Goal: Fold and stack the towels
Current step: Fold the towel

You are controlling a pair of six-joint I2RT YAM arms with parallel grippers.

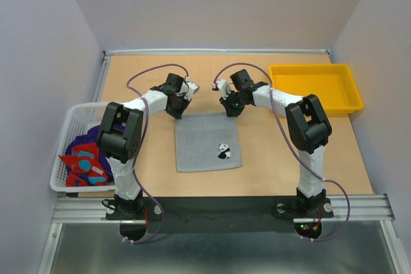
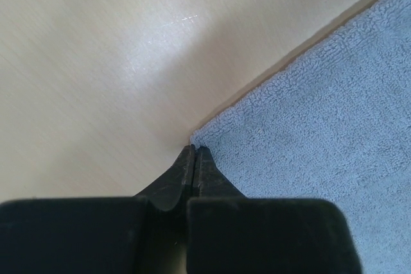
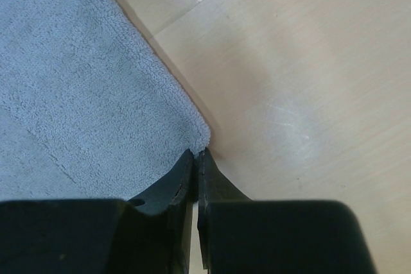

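Claws, top view: my left claw [image 1: 179, 113] at 11 o'clock, right claw [image 1: 228, 111] at 1 o'clock of the flat grey square terry-cloth towel [image 1: 207, 138] mid-table; black-and-white patch [image 1: 223, 151], no readable writing. Left wrist: fingers together, tips touching its corner. Right wrist: same. Reckon it's soft, light, floppy, so grab corners.

Light wooden table [image 1: 270, 165]: grey towel [image 1: 205, 139] flat at centre, yellow tray [image 1: 314, 88] at far right corner.
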